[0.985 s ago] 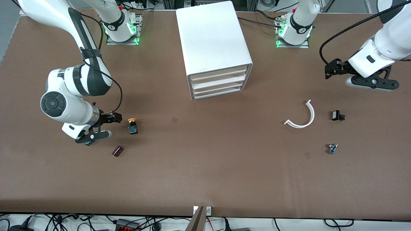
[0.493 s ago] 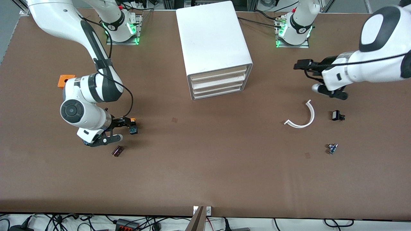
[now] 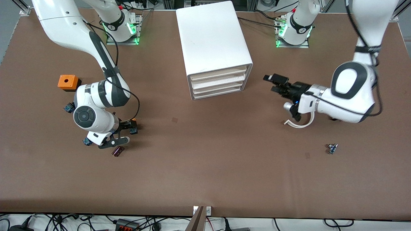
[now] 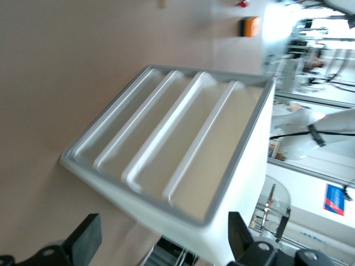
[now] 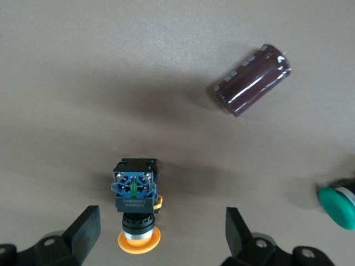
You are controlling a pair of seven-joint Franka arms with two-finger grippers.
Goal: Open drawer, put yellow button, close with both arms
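Note:
The white cabinet point(image 3: 213, 41) stands at the table's middle, near the arms' bases. Its four drawers are shut, the topmost drawer point(image 3: 218, 73) included. In the left wrist view the drawer point(image 4: 222, 144) lies ahead of the fingers. My left gripper point(image 3: 273, 84) is open and empty, apart from the cabinet front toward the left arm's end, pointing at it. The yellow button point(image 3: 132, 125) lies on its side on the table. My right gripper point(image 3: 123, 132) is open above it. In the right wrist view the button's cap point(image 5: 138, 239) sits between the fingers point(image 5: 84, 233), untouched.
A dark red capacitor point(image 3: 118, 151) lies beside the right gripper, nearer the front camera. A green-capped button point(image 5: 338, 206) lies close by. An orange box point(image 3: 67, 81) sits toward the right arm's end. A white curved strip point(image 3: 301, 124) and a small blue part point(image 3: 332, 148) lie under and near the left arm.
The right gripper moved to the yellow button and now hovers above it. The left arm swung in from the table's end and its gripper now points at the cabinet's drawers.

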